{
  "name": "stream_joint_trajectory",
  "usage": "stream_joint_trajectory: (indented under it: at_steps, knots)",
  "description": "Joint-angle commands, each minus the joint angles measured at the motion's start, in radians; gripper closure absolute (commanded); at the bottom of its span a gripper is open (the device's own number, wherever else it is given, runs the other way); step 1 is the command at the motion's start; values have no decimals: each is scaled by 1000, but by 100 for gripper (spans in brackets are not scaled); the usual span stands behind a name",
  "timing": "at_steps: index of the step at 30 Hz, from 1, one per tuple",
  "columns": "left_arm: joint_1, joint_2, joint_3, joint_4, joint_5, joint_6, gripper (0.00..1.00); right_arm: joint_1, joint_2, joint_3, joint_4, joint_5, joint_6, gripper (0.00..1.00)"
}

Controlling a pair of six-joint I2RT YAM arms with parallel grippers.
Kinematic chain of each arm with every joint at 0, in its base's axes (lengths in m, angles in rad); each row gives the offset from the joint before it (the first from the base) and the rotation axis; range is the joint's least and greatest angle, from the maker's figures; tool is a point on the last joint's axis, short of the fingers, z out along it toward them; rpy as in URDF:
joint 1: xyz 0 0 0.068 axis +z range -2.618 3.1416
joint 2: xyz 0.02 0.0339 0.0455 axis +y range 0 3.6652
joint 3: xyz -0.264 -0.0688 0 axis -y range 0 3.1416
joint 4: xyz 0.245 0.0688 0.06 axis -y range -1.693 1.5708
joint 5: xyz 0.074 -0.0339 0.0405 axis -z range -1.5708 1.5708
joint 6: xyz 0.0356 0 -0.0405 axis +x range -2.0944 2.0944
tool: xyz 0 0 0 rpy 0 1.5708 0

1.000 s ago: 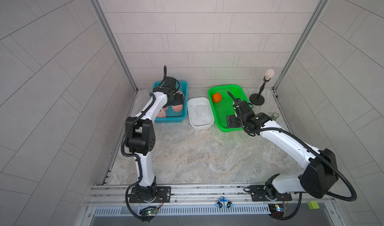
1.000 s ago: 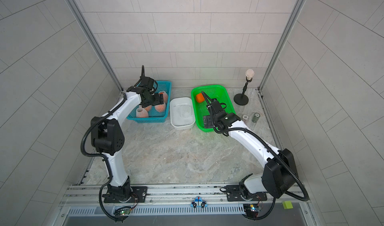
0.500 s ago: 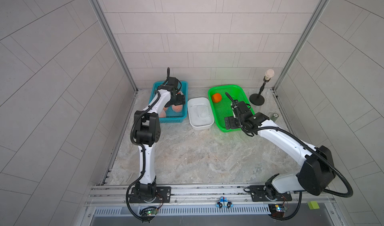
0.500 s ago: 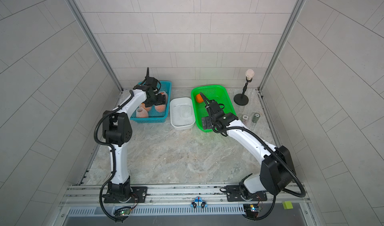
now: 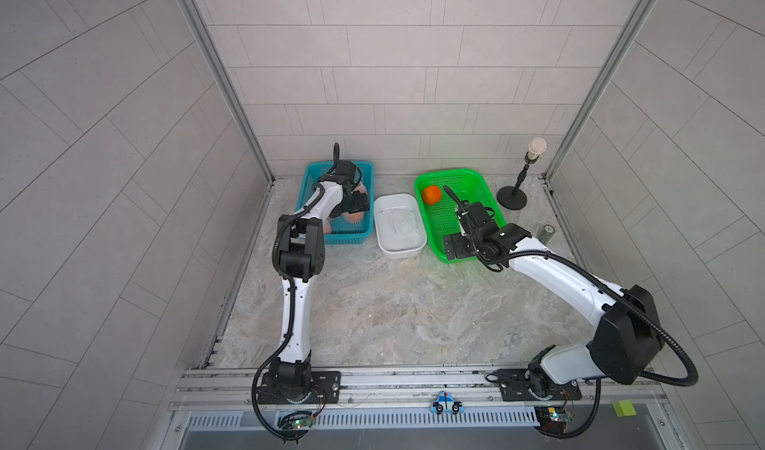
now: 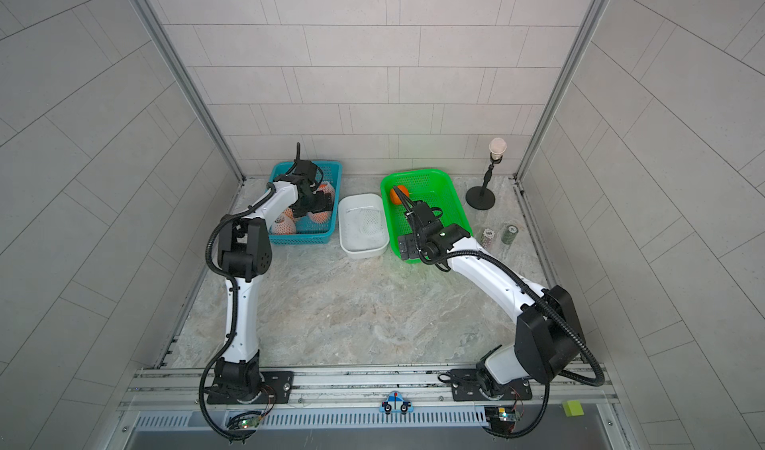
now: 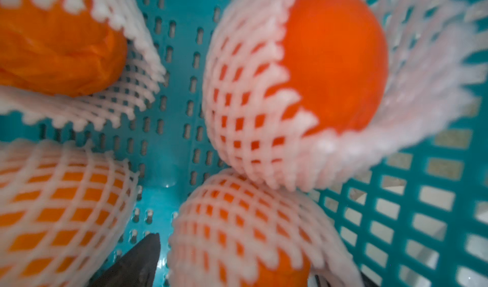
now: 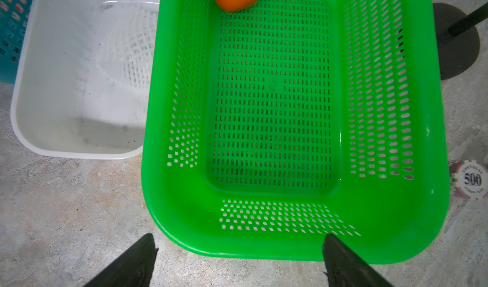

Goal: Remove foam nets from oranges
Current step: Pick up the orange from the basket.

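Oranges bright under white foam nets, left gripper spread, right gripper spread.

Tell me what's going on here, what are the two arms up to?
The robot is partway through unwrapping oranges. The left gripper is down in the blue basket, and its open fingers appear to straddle one of the netted oranges without closing on it. The right gripper hovers open and empty at the near end of the green basket. One bare orange lies at that basket's far end. One removed foam net lies in the white tub between the baskets.
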Motion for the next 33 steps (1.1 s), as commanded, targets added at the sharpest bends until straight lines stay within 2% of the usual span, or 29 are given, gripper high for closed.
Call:
stream_joint_trajectory:
  at_steps: [1, 5, 12, 33]
  knots:
    - [5, 18, 38, 19, -19, -19, 5, 19, 9, 29, -25, 3, -2, 1]
    - [10, 40, 48, 31, -19, -24, 6, 31, 21, 30, -28, 2, -1, 0]
    - [16, 51, 50, 14, 7, -33, 14, 40, 32, 30, -29, 7, 5, 1]
    - [31, -44, -4, -39, 17, -37, 34, 44, -3, 34, -32, 27, -5, 1]
